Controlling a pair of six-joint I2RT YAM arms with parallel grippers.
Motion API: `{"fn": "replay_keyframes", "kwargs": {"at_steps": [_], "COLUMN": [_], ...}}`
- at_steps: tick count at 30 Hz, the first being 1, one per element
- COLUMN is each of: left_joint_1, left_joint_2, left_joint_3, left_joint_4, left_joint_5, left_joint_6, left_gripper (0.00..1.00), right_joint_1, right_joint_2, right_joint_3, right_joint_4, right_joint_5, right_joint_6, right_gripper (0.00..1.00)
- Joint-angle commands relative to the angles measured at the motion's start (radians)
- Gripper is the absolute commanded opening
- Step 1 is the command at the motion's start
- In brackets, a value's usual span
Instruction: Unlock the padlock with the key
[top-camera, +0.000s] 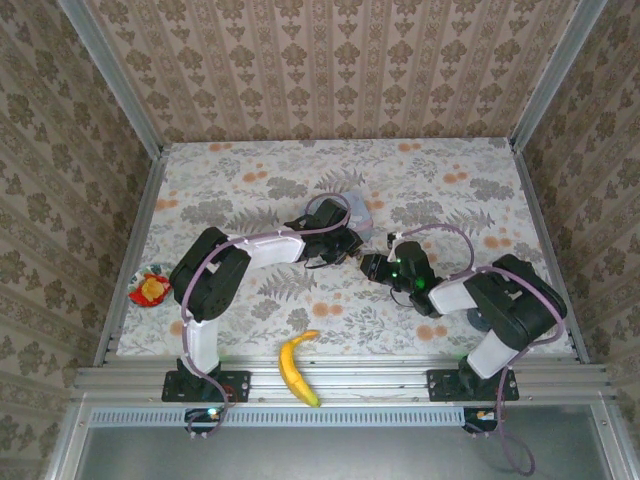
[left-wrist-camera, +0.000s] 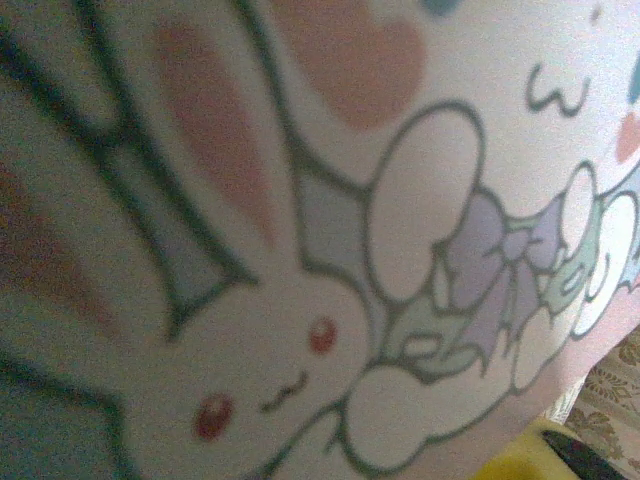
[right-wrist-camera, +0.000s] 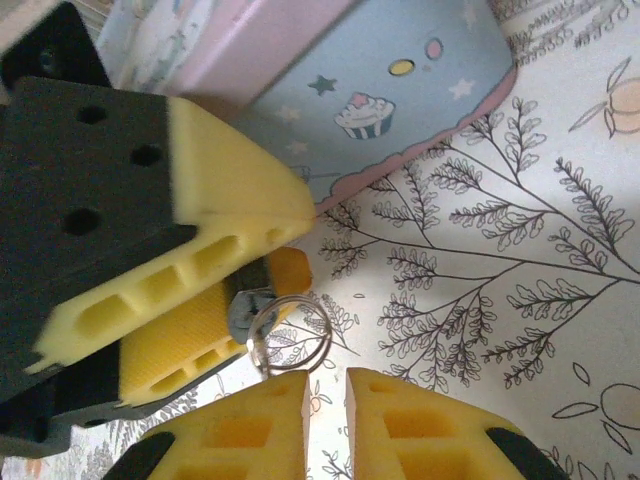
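Floral tablecloth (top-camera: 250, 190), pale blue tin (right-wrist-camera: 420, 90) near grippers. We see left gripper (right-wrist-camera: 300, 245) clamped on padlock (right-wrist-camera: 245, 312), ring (right-wrist-camera: 328, 336) hanging out; right gripper (right-wrist-camera: 327, 385) fingers narrowly apart beside ring.

The left arm (top-camera: 250, 250) rises from its base, folds at the elbow and sends its pale forearm to the right, toward the middle. The right arm (top-camera: 480, 290) mirrors it, elbow out to the right and forearm angled left. The two wrists meet almost nose to nose. The left end effector (right-wrist-camera: 265, 290) lies tilted, and its yellow fingers (right-wrist-camera: 230, 200) are held apart by the padlock at their tips. The right end effector (right-wrist-camera: 327, 392) sits just beside it. Its pads (right-wrist-camera: 430, 425) are drawn close, with only a narrow gap parting them and nothing in it.
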Motion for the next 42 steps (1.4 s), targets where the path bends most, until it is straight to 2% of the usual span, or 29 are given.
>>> {"fn": "replay_keyframes", "kwargs": {"at_steps": [1,7,12,16,26,33,42], "left_joint_1": [0.010,0.012,0.011,0.011,0.009,0.006,0.004], "left_joint_2": [0.020,0.027,0.029,0.021,0.014,0.017,0.018], "left_joint_3": [-0.041,-0.032,-0.036,-0.036,-0.041,-0.037,-0.037], "left_joint_4": [-0.083,-0.080,-0.073,-0.078,-0.075,-0.067,-0.066], "left_joint_5": [0.113,0.121,0.128,0.126,0.131,0.138,0.146], "left_joint_6": [-0.085,-0.079,-0.079,-0.075,-0.070,-0.070,-0.065], "left_gripper": [0.00,0.00,0.00,0.00,0.00,0.00,0.00], "right_joint_1": [0.015,0.044,0.052,0.052,0.036,0.013,0.001], "right_joint_2": [-0.060,-0.121,-0.154,-0.153,-0.091,-0.017,0.022], "right_joint_3": [-0.026,-0.014,0.002,0.022,0.046,0.057,0.056], "right_joint_4": [-0.058,-0.168,-0.204,-0.220,-0.136,-0.056,0.037], "right_joint_5": [0.048,0.094,0.112,0.102,0.032,-0.016,-0.047], "right_joint_6": [-0.056,-0.131,-0.160,-0.178,-0.162,-0.133,-0.103], "right_gripper": [0.19,0.26,0.39,0.41,0.39,0.32,0.31]}}
